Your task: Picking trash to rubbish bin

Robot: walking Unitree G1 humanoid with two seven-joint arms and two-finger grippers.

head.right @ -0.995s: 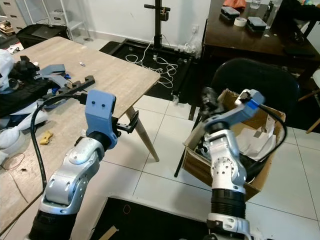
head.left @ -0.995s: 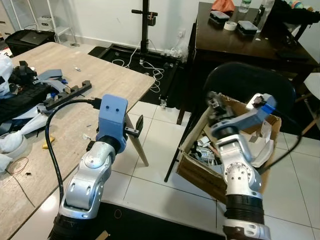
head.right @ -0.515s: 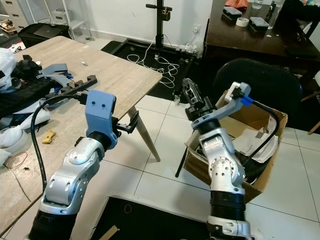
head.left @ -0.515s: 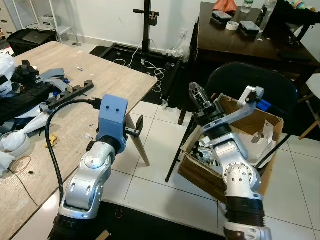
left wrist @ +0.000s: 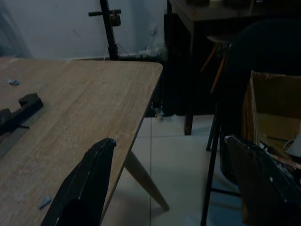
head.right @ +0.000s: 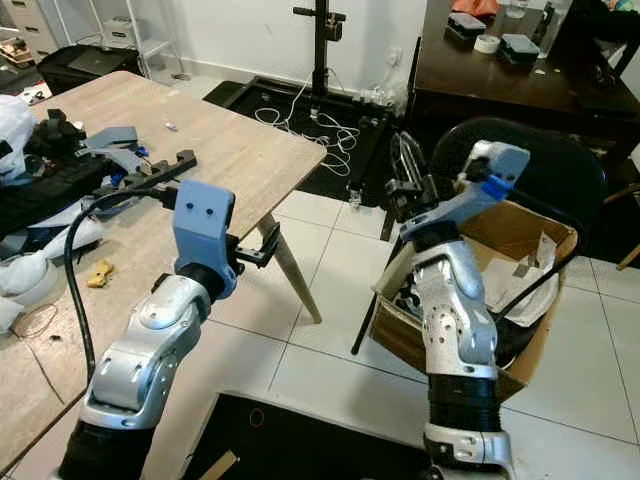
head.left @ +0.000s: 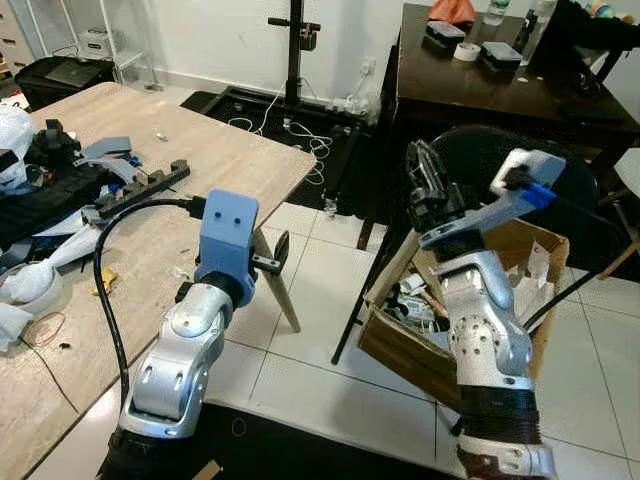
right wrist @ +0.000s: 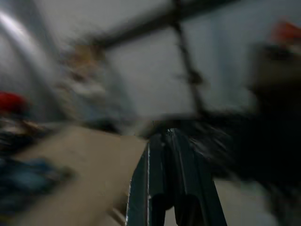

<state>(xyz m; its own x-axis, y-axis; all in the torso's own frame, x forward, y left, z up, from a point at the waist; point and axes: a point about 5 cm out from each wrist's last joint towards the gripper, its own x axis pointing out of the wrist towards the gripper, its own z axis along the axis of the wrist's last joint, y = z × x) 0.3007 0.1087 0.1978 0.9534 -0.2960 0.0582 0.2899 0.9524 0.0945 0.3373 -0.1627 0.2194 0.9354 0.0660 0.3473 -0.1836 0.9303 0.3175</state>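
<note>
My right gripper (head.left: 418, 160) is raised above the near left corner of the cardboard box (head.left: 395, 350) that serves as the bin, in front of the black chair. Its two black fingers (right wrist: 165, 155) are pressed together with nothing between them. The box holds crumpled white paper (head.left: 530, 275) and other scraps. My left gripper (head.left: 277, 250) is held over the floor just off the wooden table's corner. It stands open and empty, its fingers (left wrist: 89, 183) wide apart. Loose litter lies on the table (head.left: 200, 160), including a small yellow piece (head.left: 103, 281) and white plastic (head.left: 25, 285).
A black chair (head.left: 510, 160) stands behind the box, and a dark desk (head.left: 470, 85) behind that. Black gear and cables (head.left: 50, 185) crowd the table's left side. A black stand (head.left: 293, 50) and white cords (head.left: 300, 135) are on the far floor. White tiles lie between table and box.
My right gripper has lifted a little and swung up, its fingers now pointing upward. The right wrist view is blurred by motion. The left arm has held still.
</note>
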